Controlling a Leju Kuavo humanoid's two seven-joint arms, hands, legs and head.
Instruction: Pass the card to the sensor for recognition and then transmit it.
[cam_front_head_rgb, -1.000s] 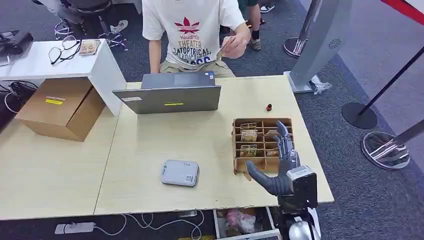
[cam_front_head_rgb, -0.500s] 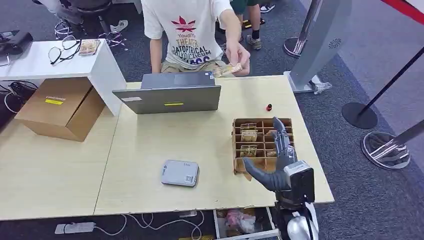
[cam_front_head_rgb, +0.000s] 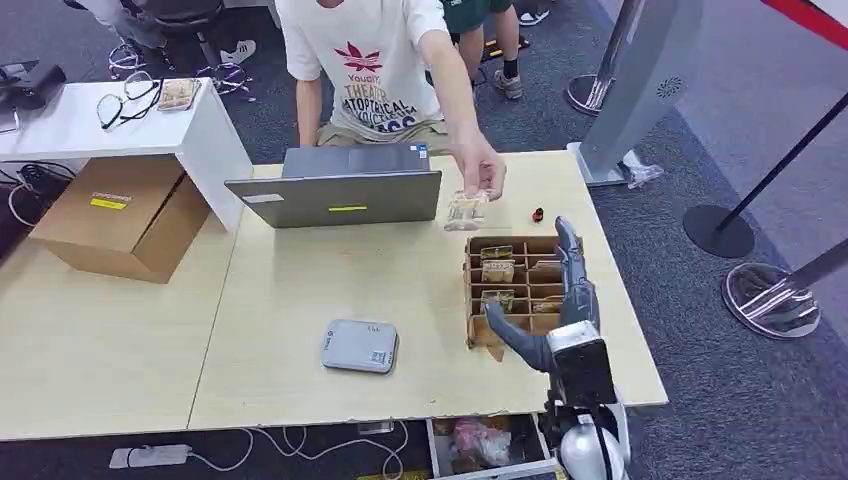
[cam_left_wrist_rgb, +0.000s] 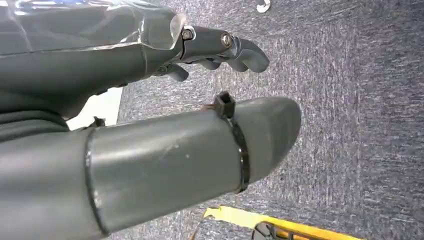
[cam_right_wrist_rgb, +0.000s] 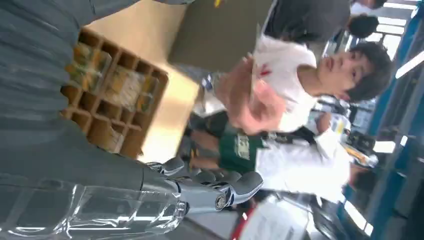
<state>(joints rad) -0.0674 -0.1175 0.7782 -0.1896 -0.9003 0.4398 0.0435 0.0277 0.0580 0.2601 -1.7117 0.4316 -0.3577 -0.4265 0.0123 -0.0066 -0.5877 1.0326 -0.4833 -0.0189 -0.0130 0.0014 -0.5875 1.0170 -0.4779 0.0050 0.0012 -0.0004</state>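
**Right hand open over the card box, a person's hand bringing a card in**

We saw the right hand (cam_front_head_rgb: 558, 300) raised over the wooden box (cam_front_head_rgb: 474, 330) at the table's right side, fingers stretched forward and thumb spread out to the left, holding nothing. It hovered above the box's right-hand column of compartments. The left hand (cam_left_wrist_rgb: 220, 47) hung beside the body over grey carpet, its fingers open and extended with nothing in them that we could see.

The box was a grid of small compartments. We counted five of them with cards (cam_front_head_rgb: 497, 270) standing inside, in the left and right columns; the compartments under the hand were hidden from us, so we could not count those. The right wrist view showed the same box (cam_right_wrist_rgb: 150, 107) with cards in several cells.

Just beyond the box's far left corner, a person's hand (cam_front_head_rgb: 482, 177) held one card (cam_front_head_rgb: 466, 211) above the table (cam_front_head_rgb: 300, 300), clear of the box and apart from the robot hand.

Further out on the table we counted one grey sensor pad (cam_front_head_rgb: 360, 346) near the front edge, one open laptop (cam_front_head_rgb: 345, 190) at the far edge, and one small red and black object (cam_front_head_rgb: 538, 214) behind the box. One cardboard carton (cam_front_head_rgb: 120, 215) stood on the adjoining table to the left.
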